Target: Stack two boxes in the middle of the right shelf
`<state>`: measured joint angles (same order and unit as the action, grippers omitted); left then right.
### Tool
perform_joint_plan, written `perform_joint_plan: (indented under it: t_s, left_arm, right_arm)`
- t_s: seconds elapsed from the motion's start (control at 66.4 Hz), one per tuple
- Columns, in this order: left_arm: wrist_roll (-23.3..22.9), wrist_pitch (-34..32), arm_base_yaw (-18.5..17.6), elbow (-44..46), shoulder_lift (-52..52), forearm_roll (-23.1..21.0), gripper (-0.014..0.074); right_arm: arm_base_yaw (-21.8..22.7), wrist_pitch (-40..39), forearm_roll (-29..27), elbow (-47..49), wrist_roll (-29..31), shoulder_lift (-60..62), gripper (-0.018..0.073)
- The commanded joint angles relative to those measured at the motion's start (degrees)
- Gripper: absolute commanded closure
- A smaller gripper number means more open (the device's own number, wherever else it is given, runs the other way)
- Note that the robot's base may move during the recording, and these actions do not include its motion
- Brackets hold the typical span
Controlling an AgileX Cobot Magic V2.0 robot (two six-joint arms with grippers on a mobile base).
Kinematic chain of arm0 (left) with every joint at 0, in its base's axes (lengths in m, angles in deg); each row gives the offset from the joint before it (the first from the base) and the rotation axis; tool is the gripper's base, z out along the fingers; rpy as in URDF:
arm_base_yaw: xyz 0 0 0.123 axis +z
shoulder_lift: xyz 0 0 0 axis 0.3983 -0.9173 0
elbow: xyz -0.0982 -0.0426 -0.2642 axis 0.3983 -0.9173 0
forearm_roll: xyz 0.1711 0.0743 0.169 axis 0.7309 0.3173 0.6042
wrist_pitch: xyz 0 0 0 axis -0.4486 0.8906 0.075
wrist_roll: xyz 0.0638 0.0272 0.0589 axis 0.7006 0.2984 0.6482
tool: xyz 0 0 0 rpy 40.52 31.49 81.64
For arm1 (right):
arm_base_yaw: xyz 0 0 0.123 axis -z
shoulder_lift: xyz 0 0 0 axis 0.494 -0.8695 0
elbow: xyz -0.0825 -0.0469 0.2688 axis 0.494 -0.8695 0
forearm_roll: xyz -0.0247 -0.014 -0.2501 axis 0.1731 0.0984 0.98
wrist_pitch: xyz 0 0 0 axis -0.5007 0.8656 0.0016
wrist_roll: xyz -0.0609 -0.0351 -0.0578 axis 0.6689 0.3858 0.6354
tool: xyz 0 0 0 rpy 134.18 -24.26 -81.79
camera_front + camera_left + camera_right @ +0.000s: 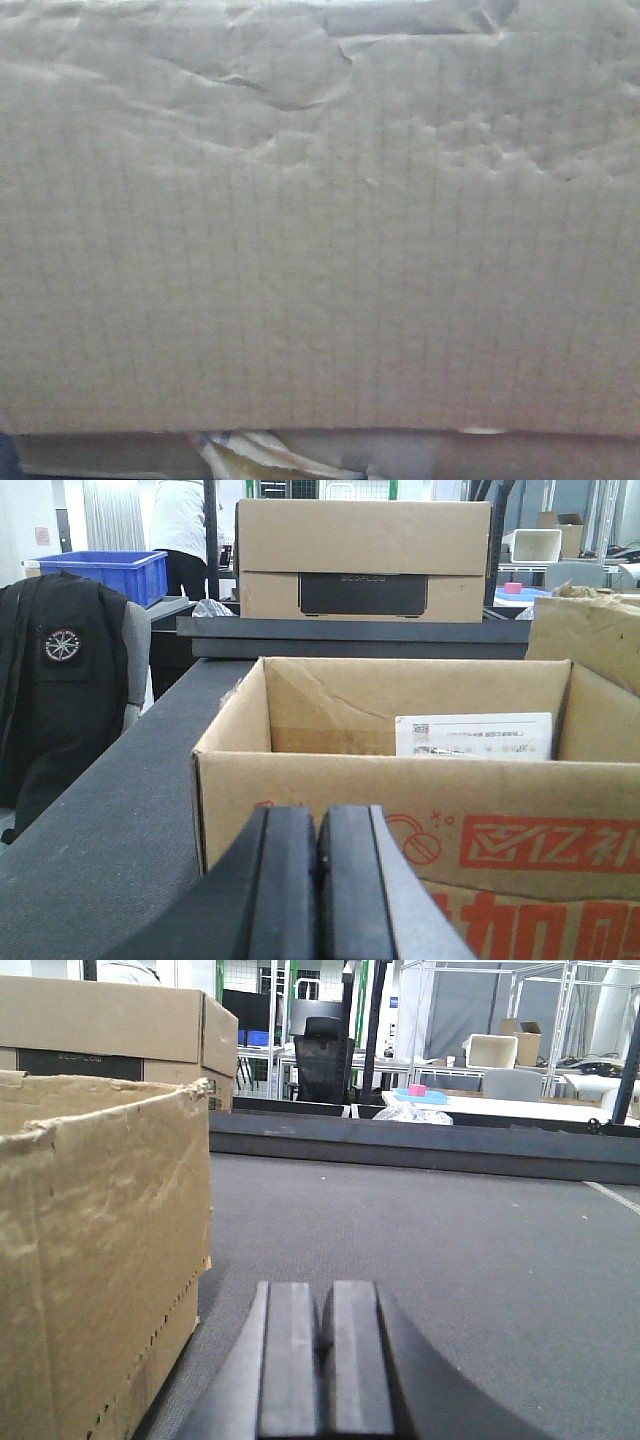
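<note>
Both my jaws are squeezed fully together, nothing in them. My left gripper (318,880) sits low in front of an open box (400,820) with red print, on the grey top (110,830). My right gripper (322,1350) has a torn-edged box (100,1260) just beside it. Front cam is all creased box (320,250), with the taped box (300,455) peeking out right under it.

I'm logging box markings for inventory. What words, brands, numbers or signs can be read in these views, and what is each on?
"ECOFLOW", faint, on the dark panel of the closed box.
Red logo and large Chinese characters on the front of the open box: cut off, not fully readable.
The white label inside it: print too small.
The backpack badge: no legible words.
Front view: only the creased box, no text.
</note>
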<state>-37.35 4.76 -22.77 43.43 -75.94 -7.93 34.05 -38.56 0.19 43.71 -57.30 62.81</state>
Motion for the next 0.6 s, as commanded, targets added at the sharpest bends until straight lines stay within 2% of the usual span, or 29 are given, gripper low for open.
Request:
perform_joint_plan:
  t_s: [0.0, 0.588]
  left_arm:
    - [0.2, -0.8, -0.3, 0.1, 0.2, 0.0, 0.0708]
    - [0.2, -1.2, -0.3, 0.1, 0.2, 0.0, 0.0708]
  right_arm:
    - [0.2, -0.9, -0.1, 0.0, 0.2, 0.0, 0.0721]
    - [0.2, -0.9, -0.1, 0.0, 0.2, 0.0, 0.0721]
